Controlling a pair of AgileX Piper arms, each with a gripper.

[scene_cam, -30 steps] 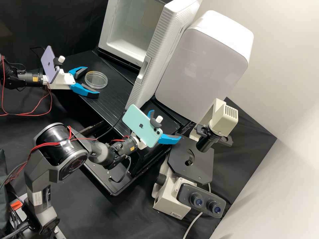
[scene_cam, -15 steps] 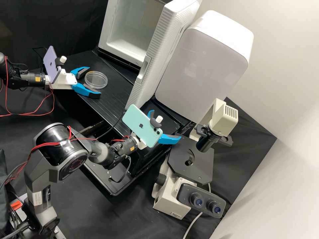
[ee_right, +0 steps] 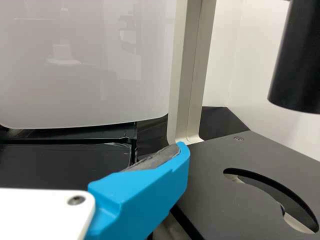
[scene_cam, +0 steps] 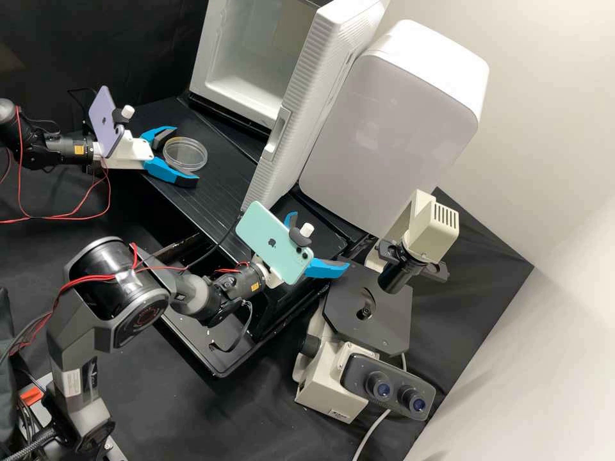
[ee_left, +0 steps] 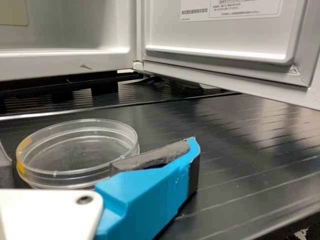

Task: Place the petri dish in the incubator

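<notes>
On the far left of the high view, left gripper [scene_cam: 174, 157] sits low on the desk [scene_cam: 218, 192], fingers spread wide, nothing gripped. Petri dish [scene_cam: 185, 153] lies flat on the desk in front of the open incubator [scene_cam: 250, 57]. It looks lidded, and its near side sits between the two fingers (left wrist view: one pad [ee_left: 150, 157] just beside the rim, contact can't be confirmed).

Risks, judged from here:
- If the fingers close too high, only the lid gets pinched. The base then stays behind or drops off mid-carry.
- The wall is clear, smooth and shallow, so there's little pad area. Uneven closing could squirt the dish out or skate it along the ribbed desk.
- Loose red wire [scene_cam: 38, 220] hangs off the left arm and could snag on a long reach.
- The raised white sill at the chamber mouth could catch the dish on a low carry.
- Open door [scene_cam: 307, 96] stands just right of the path, so a wide swing clips it.
- Right gripper [scene_cam: 322, 244], fingers apart and holding nothing, sits beside the microscope [scene_cam: 365, 320] stage, well apart from the dish. Low risk unless it moves.

Writing: white label [ee_left: 230, 7] on the door's inner face has printed lines, too small to read. The dish rim has a yellowish mark with no text made out. Mint phone [scene_cam: 274, 243] on the right wrist carries a logo only.
</notes>
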